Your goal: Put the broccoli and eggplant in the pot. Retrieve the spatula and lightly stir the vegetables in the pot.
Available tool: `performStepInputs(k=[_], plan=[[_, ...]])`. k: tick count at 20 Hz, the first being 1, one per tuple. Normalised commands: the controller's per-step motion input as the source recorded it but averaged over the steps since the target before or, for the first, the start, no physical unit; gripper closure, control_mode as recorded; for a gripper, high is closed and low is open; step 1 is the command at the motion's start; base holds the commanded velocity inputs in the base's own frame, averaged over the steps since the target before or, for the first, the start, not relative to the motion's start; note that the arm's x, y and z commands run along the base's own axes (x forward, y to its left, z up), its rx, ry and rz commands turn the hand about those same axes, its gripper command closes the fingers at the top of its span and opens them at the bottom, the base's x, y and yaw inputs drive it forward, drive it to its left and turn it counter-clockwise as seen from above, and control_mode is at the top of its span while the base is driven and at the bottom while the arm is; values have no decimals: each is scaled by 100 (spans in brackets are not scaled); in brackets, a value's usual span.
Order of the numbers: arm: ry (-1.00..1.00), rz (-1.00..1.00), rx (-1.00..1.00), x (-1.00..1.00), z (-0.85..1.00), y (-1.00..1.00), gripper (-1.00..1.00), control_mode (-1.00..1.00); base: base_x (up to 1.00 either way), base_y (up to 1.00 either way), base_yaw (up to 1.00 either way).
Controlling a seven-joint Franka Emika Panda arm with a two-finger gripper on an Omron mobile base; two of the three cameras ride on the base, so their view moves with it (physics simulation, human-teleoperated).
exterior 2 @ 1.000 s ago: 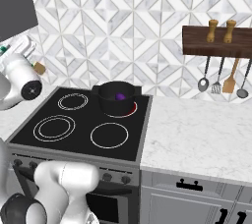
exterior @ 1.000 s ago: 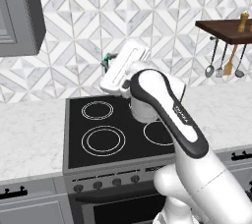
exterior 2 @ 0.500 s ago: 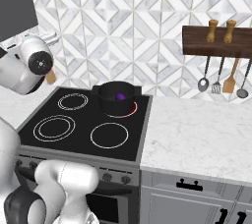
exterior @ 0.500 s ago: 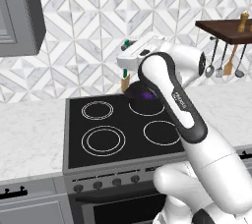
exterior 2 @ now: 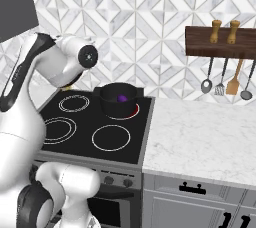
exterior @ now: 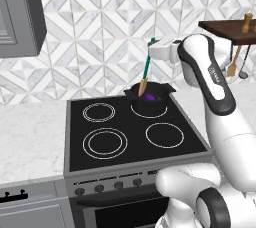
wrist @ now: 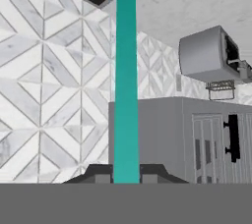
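The black pot (exterior: 150, 98) stands on the stove's back right burner, with the purple eggplant (exterior: 148, 97) showing inside it. From the right base view the pot (exterior 2: 119, 100) again shows the eggplant (exterior 2: 121, 99). The broccoli is hidden. My gripper (exterior: 151, 48) hangs left of the pot, shut on the top of the spatula (exterior: 146, 72). Its teal handle slants down and its yellow-orange blade is still short of the pot. In the hand view the spatula (wrist: 125, 80) runs straight up from my gripper (wrist: 125, 175) to the blade at the top edge.
The black stove (exterior: 125, 137) has three bare burner rings. A marble counter (exterior 2: 200, 137) lies to its right. Long-handled utensils (exterior 2: 225, 77) hang from a wooden shelf (exterior 2: 220, 42) on the wall. A grey toaster (wrist: 209, 53) appears in the hand view.
The arm has swung right from the stove's left side, carrying the spatula toward the pot. The spatula now points down with its blade still left of the pot.
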Motion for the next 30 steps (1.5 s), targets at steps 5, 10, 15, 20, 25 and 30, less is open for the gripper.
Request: performStepInputs(k=[5,10,15,20,25,30], plan=[[6,2,5,40,0,-46,100,-100,0,0,0],[7,-3,2,10,1,-44,100,-100,0,0,0],[3,-7,0,14,0,-31,100,-100,0,0,0],[0,-4,0,33,0,-36,100,-100,0,0,0],[1,-2,0,37,0,-38,100,-100,0,0,0],[0,-1,0,26,0,-10,100,-100,0,0,0]])
